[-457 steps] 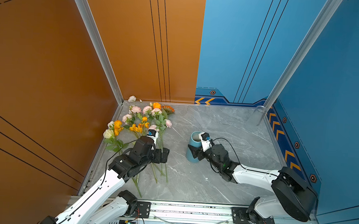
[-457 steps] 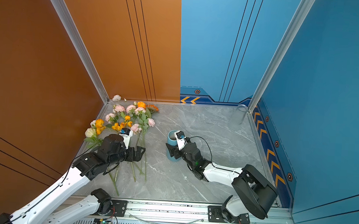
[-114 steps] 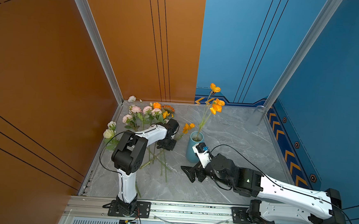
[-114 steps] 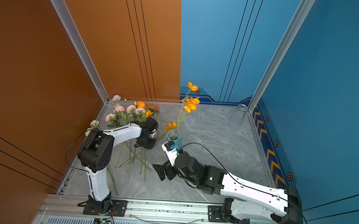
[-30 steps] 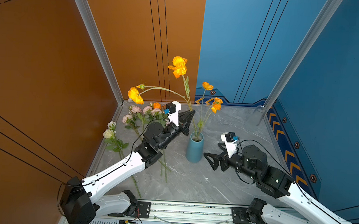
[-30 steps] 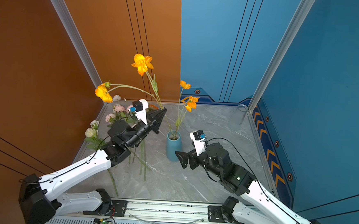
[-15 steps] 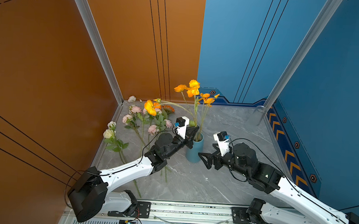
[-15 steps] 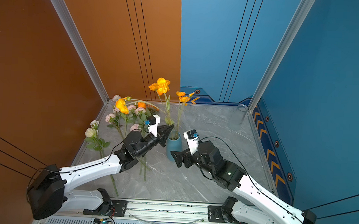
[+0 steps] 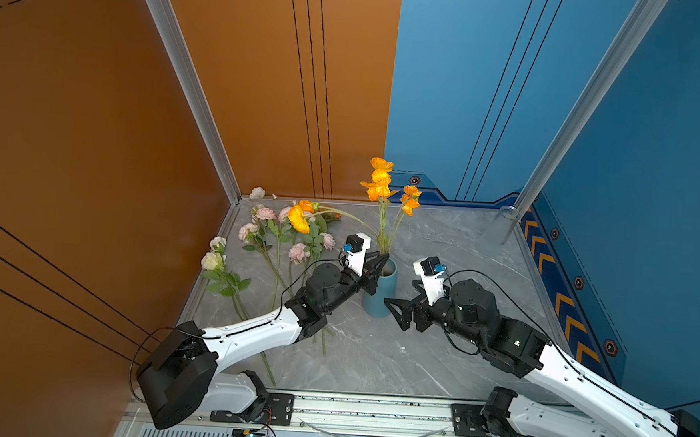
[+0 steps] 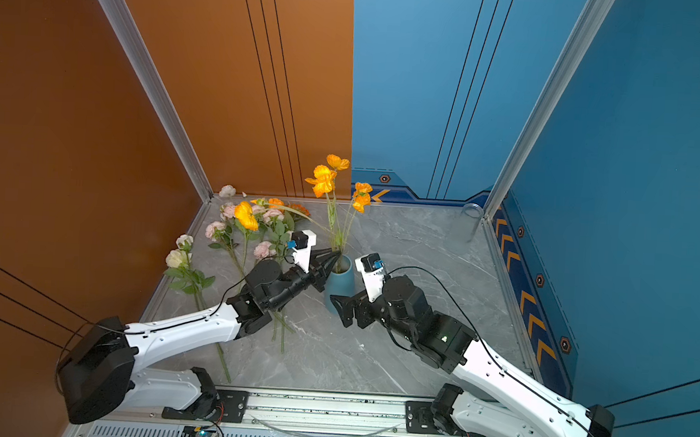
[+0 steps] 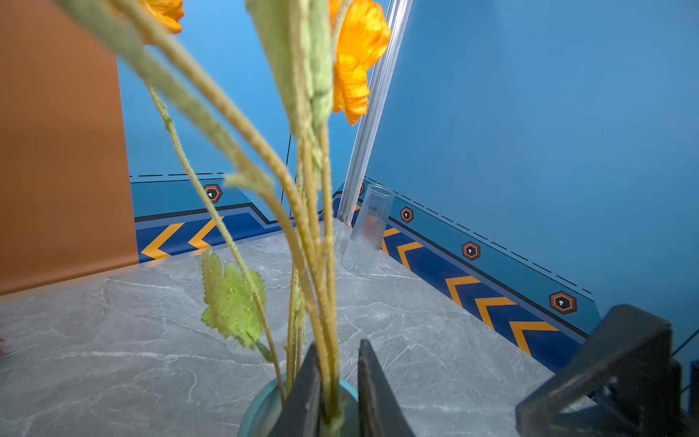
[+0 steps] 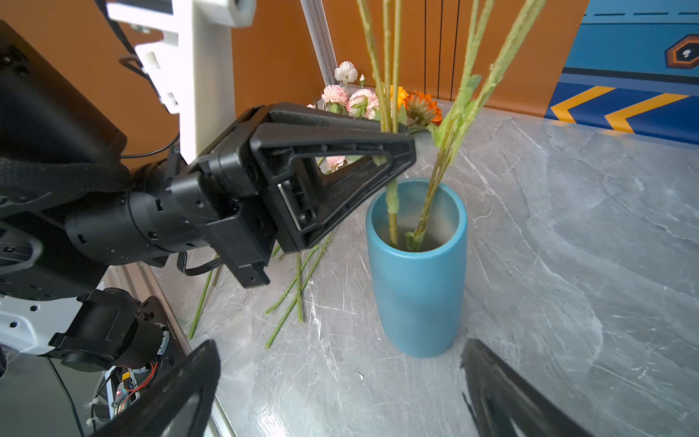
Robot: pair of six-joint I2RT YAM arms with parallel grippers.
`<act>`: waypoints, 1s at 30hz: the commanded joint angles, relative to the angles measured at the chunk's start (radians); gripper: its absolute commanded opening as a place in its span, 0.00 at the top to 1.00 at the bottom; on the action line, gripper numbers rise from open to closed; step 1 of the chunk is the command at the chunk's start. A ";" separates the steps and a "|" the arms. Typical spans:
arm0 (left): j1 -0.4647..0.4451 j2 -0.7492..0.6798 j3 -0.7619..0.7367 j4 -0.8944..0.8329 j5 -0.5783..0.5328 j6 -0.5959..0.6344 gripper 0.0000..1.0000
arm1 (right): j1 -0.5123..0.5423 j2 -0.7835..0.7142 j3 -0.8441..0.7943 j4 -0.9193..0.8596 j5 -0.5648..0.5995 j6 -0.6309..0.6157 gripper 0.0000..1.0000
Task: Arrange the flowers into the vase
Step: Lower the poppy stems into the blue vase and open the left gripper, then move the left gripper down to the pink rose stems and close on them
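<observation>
The blue vase (image 9: 379, 290) (image 10: 340, 283) stands upright mid-table, with orange flowers (image 9: 379, 184) (image 10: 323, 180) rising from its mouth. My left gripper (image 9: 383, 258) (image 11: 336, 346) hovers over the rim. Its jaws are parted a little around two stems (image 11: 325, 265); the stems lean on one finger and stand clear of the other. In the right wrist view both stem ends reach down inside the vase (image 12: 418, 265). Open wide, my right gripper (image 9: 397, 310) (image 12: 338, 344) is raised beside the vase, not touching it. Pink flowers (image 9: 281, 232) and cream ones (image 9: 212, 257) lie on the table's left.
A clear ribbed glass (image 9: 506, 220) (image 11: 368, 230) stands in the back right corner beside the metal post. Loose green stems (image 12: 299, 287) lie on the table under my left arm. Walls enclose the table on three sides.
My left gripper has come up and over to the vase, putting the orange flower stems into it, and its jaws have parted slightly. My right gripper has risen away from the vase base.
</observation>
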 commanded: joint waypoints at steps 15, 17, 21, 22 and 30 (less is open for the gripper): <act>0.004 -0.146 0.048 -0.389 0.001 -0.077 0.25 | 0.010 -0.030 -0.003 0.019 0.048 0.020 0.00; 0.009 -0.189 0.056 -0.463 0.016 -0.077 0.17 | 0.011 -0.025 -0.001 0.021 0.051 0.018 0.00; 0.028 -0.278 0.102 -0.653 0.058 -0.073 0.03 | 0.012 -0.019 0.005 0.017 0.055 0.017 0.00; 0.031 -0.311 0.108 -0.702 0.064 -0.067 0.02 | 0.013 -0.019 0.006 0.013 0.062 0.020 0.00; 0.073 -0.593 0.131 -1.122 -0.222 -0.069 0.13 | 0.127 0.042 0.048 -0.066 0.225 -0.034 0.00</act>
